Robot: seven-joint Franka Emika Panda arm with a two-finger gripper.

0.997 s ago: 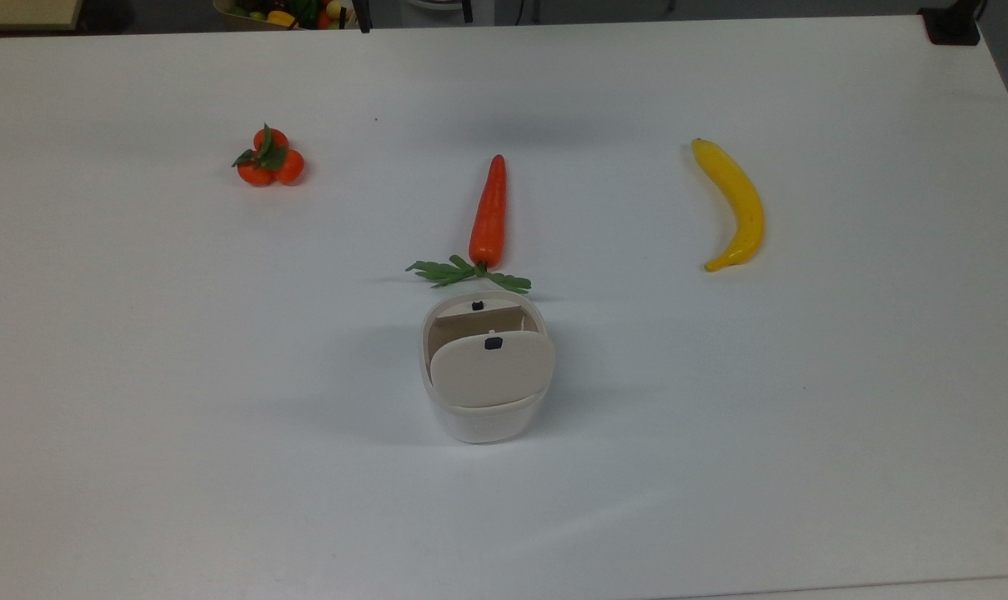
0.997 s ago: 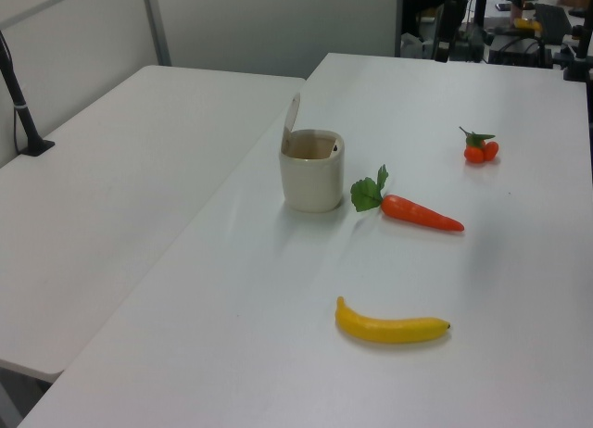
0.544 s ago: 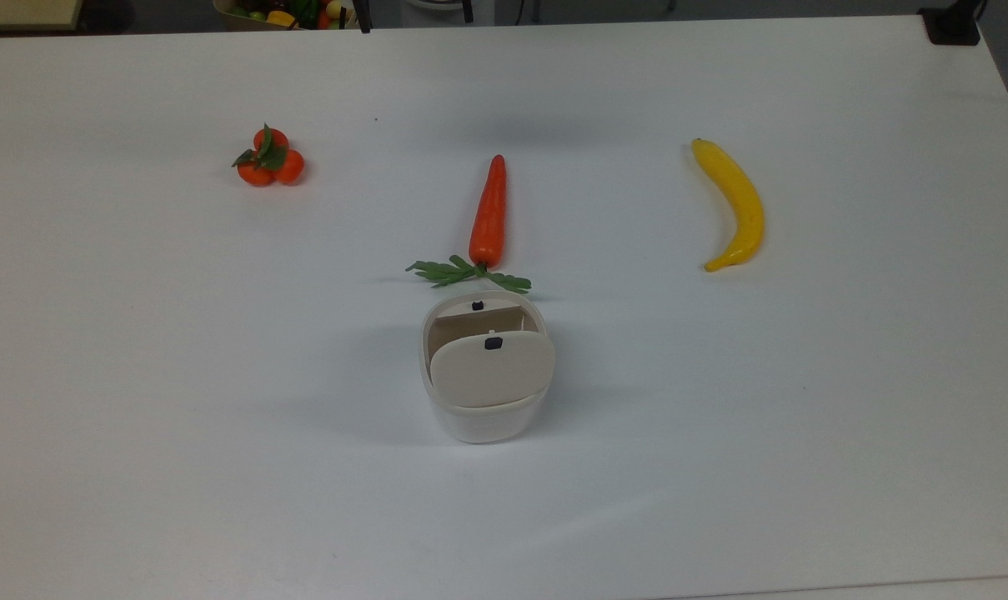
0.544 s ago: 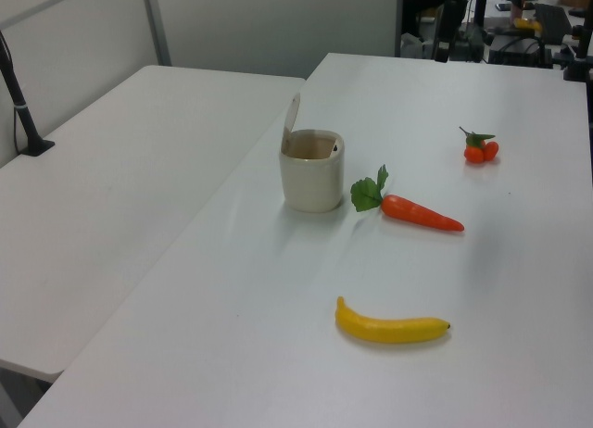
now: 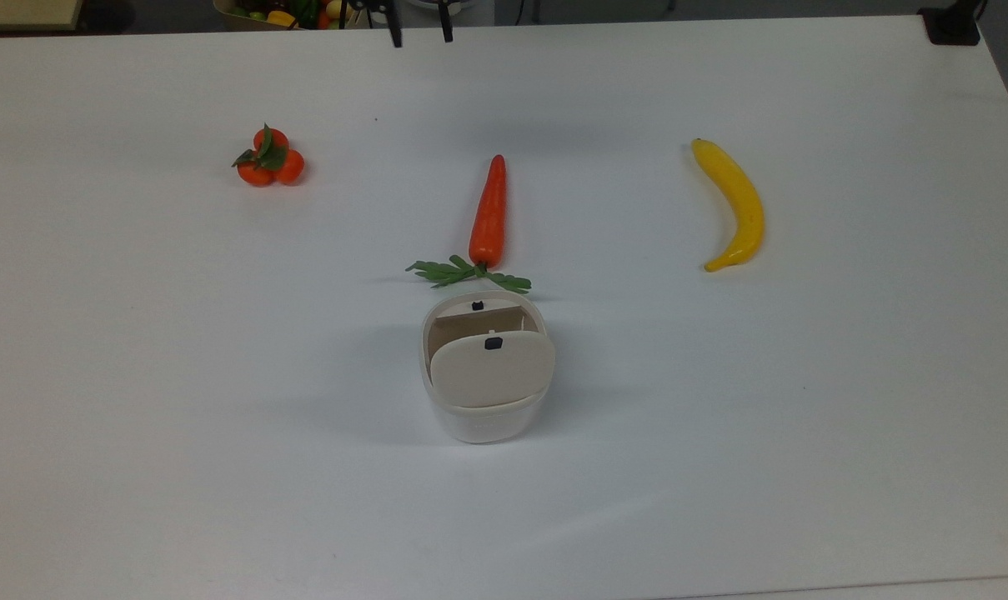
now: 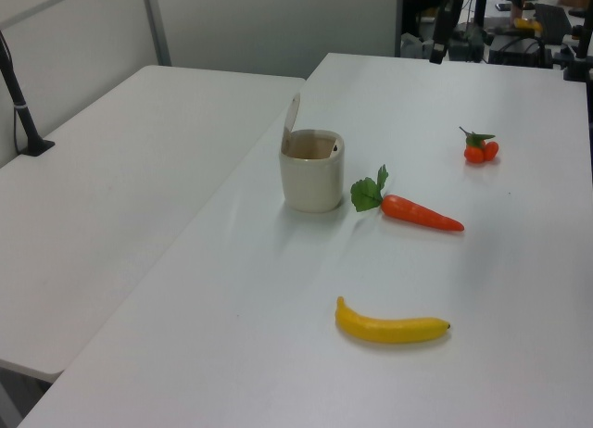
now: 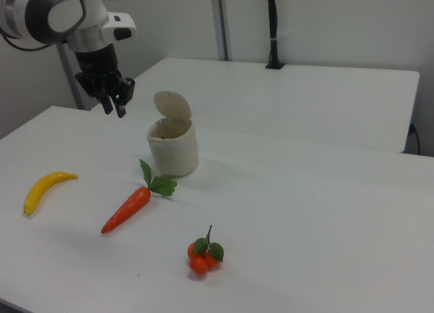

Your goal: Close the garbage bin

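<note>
We see a broad white table (image 5: 137, 417) with a smooth matte top, lit evenly from above so that shadows stay soft. Just beside it stands a second white table (image 6: 111, 187), a narrow seam running between the two. A black pole (image 7: 272, 28) rises from a clamp at the second table's far edge in the right view. Behind it runs a pale grey wall (image 7: 339, 22) with a slim metal upright (image 7: 218, 22). Past the table's far end in the left view, the room is dark and cluttered with equipment (image 6: 500, 20).
</note>
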